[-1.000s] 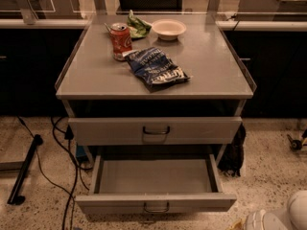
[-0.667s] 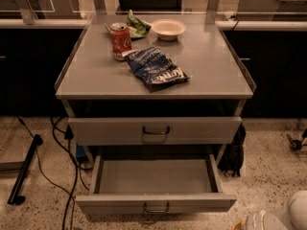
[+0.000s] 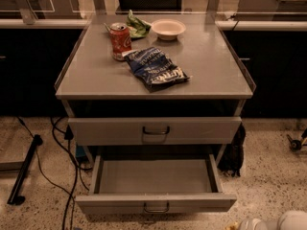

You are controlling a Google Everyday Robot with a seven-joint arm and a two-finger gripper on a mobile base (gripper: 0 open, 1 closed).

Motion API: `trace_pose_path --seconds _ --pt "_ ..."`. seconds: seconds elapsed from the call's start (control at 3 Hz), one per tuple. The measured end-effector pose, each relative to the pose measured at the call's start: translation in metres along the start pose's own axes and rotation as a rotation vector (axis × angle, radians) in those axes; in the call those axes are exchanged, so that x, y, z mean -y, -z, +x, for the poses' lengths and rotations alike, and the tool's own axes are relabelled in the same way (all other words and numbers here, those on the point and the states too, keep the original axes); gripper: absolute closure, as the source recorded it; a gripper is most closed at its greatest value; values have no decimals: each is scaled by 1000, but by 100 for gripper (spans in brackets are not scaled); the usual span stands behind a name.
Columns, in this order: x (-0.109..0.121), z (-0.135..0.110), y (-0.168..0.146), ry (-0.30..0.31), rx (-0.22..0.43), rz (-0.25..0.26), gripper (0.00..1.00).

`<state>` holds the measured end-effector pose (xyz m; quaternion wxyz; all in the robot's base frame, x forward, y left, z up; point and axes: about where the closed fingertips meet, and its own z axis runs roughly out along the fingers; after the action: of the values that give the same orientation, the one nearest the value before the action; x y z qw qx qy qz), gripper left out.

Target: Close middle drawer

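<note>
The middle drawer [image 3: 156, 202] is pulled out toward me, low on the grey cabinet. Its low, wide front panel has a small dark loop handle [image 3: 156, 208], and its plain grey tray [image 3: 153, 176] is bare. Above it, the taller-fronted top drawer [image 3: 154, 131] is pushed in. The lowest drawer is hidden beneath the open one. My gripper [image 3: 288, 221] shows only as white rounded parts at the bottom right corner. It sits right of the open drawer's front corner and apart from it.
On the cabinet top [image 3: 96, 75] lie a red soda can [image 3: 120, 41], a blue chip bag [image 3: 156, 69], a white bowl [image 3: 168, 28] and a green bag [image 3: 137, 26]. Black cables [image 3: 67, 176] and a black bar [image 3: 24, 169] lie on the floor to the left.
</note>
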<state>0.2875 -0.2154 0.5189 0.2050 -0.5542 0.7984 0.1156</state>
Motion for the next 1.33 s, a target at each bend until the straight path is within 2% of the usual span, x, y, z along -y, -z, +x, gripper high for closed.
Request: trace_pose_path --seconds 0.67,1.0,1.33 --pt "19 -10 -79 69 116 73 100" --pt "21 -8 -82 72 110 86 100" --pt "25 -6 -93 93 121 131 100"
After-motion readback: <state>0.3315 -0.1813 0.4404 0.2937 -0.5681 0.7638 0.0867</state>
